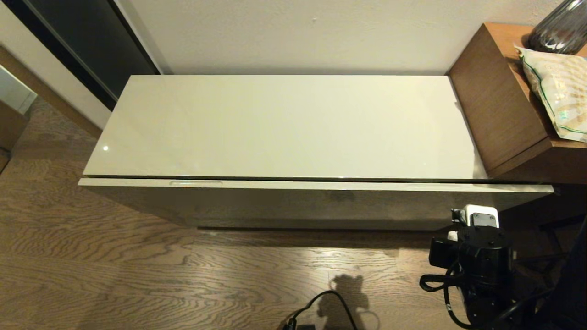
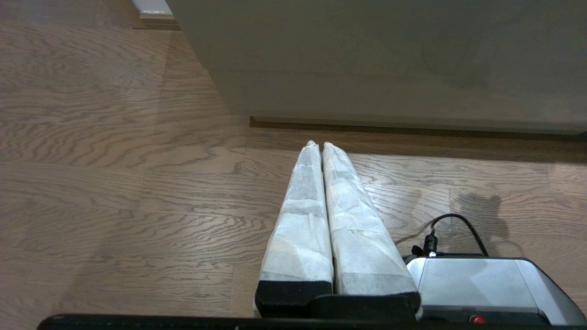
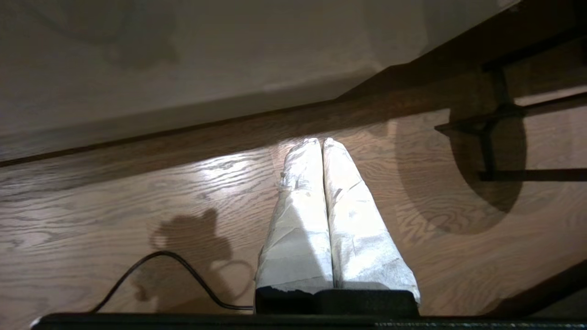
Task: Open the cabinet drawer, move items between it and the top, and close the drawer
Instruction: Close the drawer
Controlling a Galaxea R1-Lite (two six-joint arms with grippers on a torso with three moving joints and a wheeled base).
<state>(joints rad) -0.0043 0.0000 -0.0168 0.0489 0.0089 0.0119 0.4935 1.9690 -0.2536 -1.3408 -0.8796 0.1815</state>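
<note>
The cabinet drawer point(image 1: 293, 201) runs the whole width of the low cabinet, its front standing just proud of the top's edge with a thin dark line between them. Two slot handles show on its upper edge, one toward the left and one toward the right. The top point(image 1: 284, 128) is glossy cream and bare. The white packet and the wrapped slippers are out of view. My left gripper point(image 2: 318, 144) is shut on nothing, high over the floor before the drawer front point(image 2: 390, 59). My right gripper point(image 3: 319, 141) is shut and empty too, near the drawer's right end; its arm point(image 1: 481, 256) shows at lower right.
Taller brown wooden furniture point(image 1: 500, 105) adjoins the cabinet on the right, carrying a green-striped beige bag point(image 1: 559, 91) and a dark glass vase point(image 1: 559, 27). A black cable point(image 1: 330, 298) lies on the wood floor. Dark furniture legs point(image 3: 495, 114) stand by the right gripper.
</note>
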